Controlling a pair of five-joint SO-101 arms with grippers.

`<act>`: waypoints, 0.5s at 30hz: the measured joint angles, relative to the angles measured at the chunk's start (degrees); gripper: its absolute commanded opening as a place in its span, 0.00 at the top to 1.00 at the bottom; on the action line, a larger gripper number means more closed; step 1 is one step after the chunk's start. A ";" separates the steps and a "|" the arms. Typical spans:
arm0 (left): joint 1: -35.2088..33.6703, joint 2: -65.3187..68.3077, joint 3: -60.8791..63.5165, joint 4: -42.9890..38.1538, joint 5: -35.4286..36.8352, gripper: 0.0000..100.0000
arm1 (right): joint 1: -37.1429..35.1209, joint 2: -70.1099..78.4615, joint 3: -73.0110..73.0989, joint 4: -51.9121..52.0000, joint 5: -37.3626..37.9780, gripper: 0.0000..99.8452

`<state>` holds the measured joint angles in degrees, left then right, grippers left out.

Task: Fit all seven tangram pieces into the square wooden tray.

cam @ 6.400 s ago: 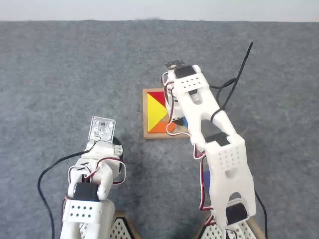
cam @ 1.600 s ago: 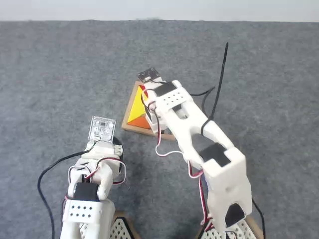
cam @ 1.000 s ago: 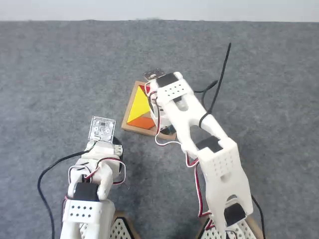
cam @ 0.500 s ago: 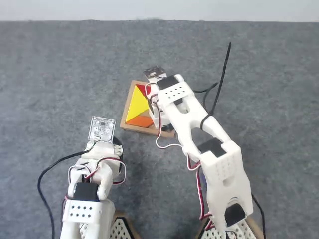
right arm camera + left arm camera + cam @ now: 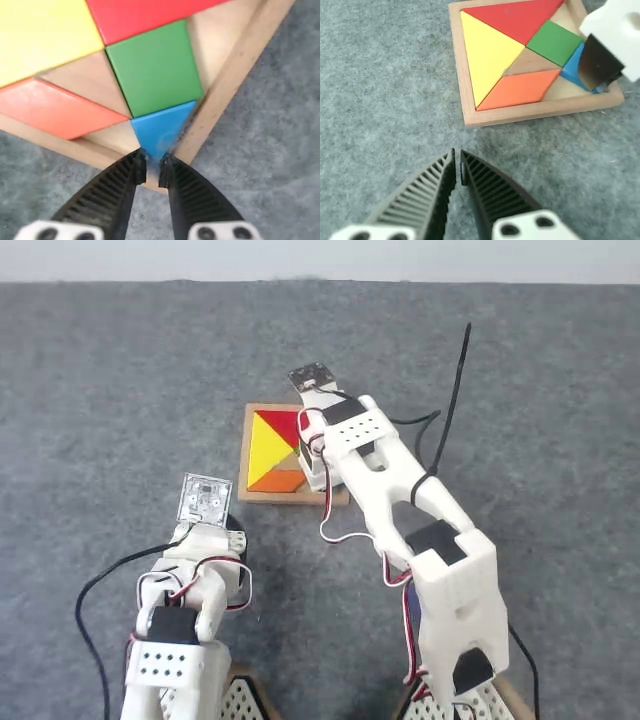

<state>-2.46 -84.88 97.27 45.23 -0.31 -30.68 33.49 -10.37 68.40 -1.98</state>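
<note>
The square wooden tray (image 5: 285, 498) lies at mid-table. It holds a yellow triangle (image 5: 487, 55), a red triangle (image 5: 515, 17), a green square (image 5: 155, 67), an orange parallelogram (image 5: 517, 90) and a blue triangle (image 5: 160, 127), with bare wood showing between them. My right gripper (image 5: 152, 162) stands over the tray's corner (image 5: 235, 75), shut on the tip of the blue triangle, which sits tilted against the rim. My left gripper (image 5: 456, 159) hangs shut and empty over the grey mat, a short way in front of the tray.
Grey felt (image 5: 120, 370) covers the whole table, with room on every side of the tray. The right arm (image 5: 400, 490) stretches over the tray's right edge. The left arm (image 5: 190, 580) stands at the near left.
The tray has slid left and turned from a skewed angle back to square with the table. The right gripper went along with it at its corner. The left arm stayed still.
</note>
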 measured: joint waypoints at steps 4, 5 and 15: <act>0.00 0.00 0.00 0.00 0.00 0.98 | 0.18 0.00 0.00 -1.93 3.96 0.92; 0.00 0.00 0.00 0.00 0.00 0.98 | 0.44 0.00 0.00 -2.29 4.48 0.92; 0.00 0.00 0.00 0.00 0.00 0.98 | 0.53 0.26 -0.09 -5.10 10.20 0.86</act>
<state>-2.46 -84.88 97.27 45.23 -0.31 -30.15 33.76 -10.46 63.30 8.22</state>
